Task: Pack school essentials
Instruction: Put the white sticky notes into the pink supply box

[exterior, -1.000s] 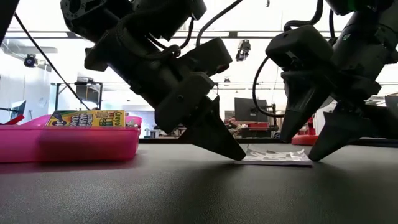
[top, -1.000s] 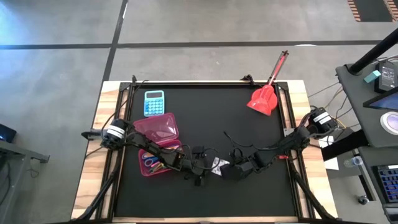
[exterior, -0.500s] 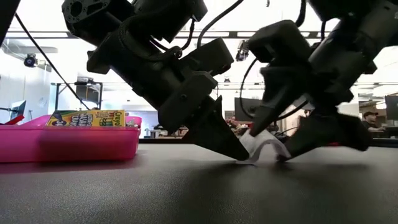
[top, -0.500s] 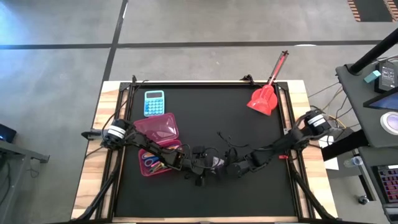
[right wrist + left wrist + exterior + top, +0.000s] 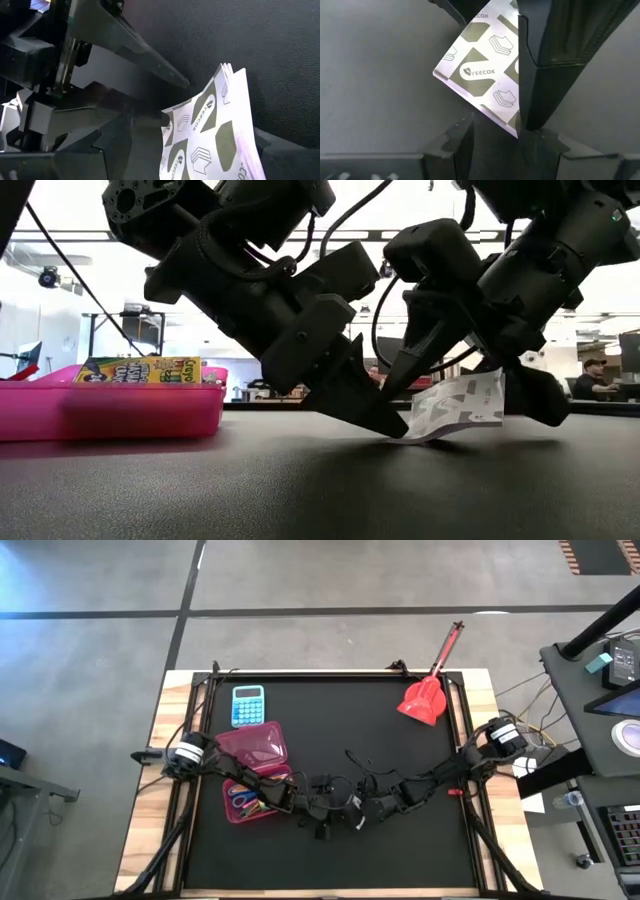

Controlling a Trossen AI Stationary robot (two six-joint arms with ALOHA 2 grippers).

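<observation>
Low view: the left gripper (image 5: 385, 420) has its fingertips down on the black mat (image 5: 320, 480), pinning the lower corner of a small white printed packet (image 5: 455, 405). The right gripper (image 5: 470, 395) meets it from the other side, its fingers set apart with the packet between them, and the packet's far end is lifted off the mat, tilted up and curled.

In the left wrist view the left gripper's fingers (image 5: 545, 60) stand apart, one lying across the packet's (image 5: 480, 70) edge; the print reads "YEECOK". In the right wrist view the packet (image 5: 210, 130) shows as a thin stack of sheets fanned at its upper edge, touching the left gripper's fingertip.

From above, both grippers meet near the table's front middle, the left gripper (image 5: 335, 812) just beside the right gripper (image 5: 362, 812). Under the left arm lies an open pink pencil case (image 5: 255, 770) with coloured pens and blue-handled scissors (image 5: 243, 798) in its tray; the low view shows a crayon box (image 5: 138, 369) standing in it. Beyond the case sits a blue calculator (image 5: 247, 705). Well away, past the right arm at the far corner, rests a red scoop (image 5: 428, 690).
</observation>
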